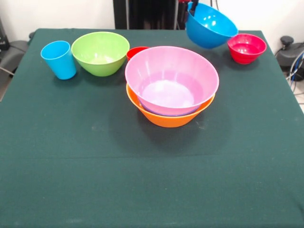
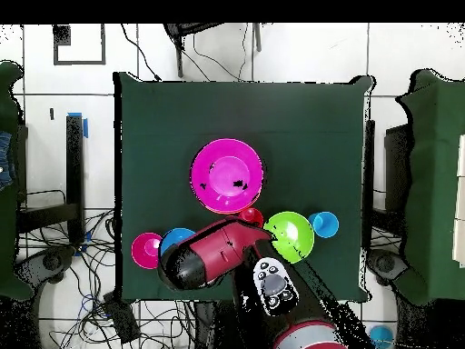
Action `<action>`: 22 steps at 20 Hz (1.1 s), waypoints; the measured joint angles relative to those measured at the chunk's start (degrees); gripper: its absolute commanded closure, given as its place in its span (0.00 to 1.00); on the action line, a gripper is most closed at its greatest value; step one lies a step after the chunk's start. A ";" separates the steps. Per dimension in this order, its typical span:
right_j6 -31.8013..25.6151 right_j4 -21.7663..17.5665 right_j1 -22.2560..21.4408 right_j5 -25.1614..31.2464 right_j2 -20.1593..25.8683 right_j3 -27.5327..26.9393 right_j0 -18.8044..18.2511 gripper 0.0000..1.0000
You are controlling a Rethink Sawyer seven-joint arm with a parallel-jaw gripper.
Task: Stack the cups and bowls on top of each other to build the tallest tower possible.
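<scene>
A pink bowl (image 1: 171,80) sits nested in the big orange bowl (image 1: 168,118) at the table's middle; this is the tower, and it also shows in the overhead view (image 2: 227,174). My gripper (image 1: 193,6) is at the top edge, shut on the rim of a blue bowl (image 1: 209,26), which hangs tilted above the table's far right. The small red bowl (image 1: 246,47) stands just right of it. A lime green bowl (image 1: 100,53) and a light blue cup (image 1: 58,59) stand at the far left. A red cup (image 1: 137,51) peeks out behind the pink bowl. The lime green cup is out of view.
The dark green table (image 1: 142,180) spreads wide in front of the tower. In the overhead view my red arm (image 2: 218,254) covers part of the blue bowl (image 2: 175,241). Chairs and cables lie around the table.
</scene>
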 measured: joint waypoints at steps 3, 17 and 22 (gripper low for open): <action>0.00 0.36 -0.19 0.02 -0.01 -0.80 0.00 1.00; 0.00 5.37 2.11 7.38 0.21 -13.01 0.00 1.00; 0.00 6.68 3.09 11.53 0.64 -16.70 0.02 1.00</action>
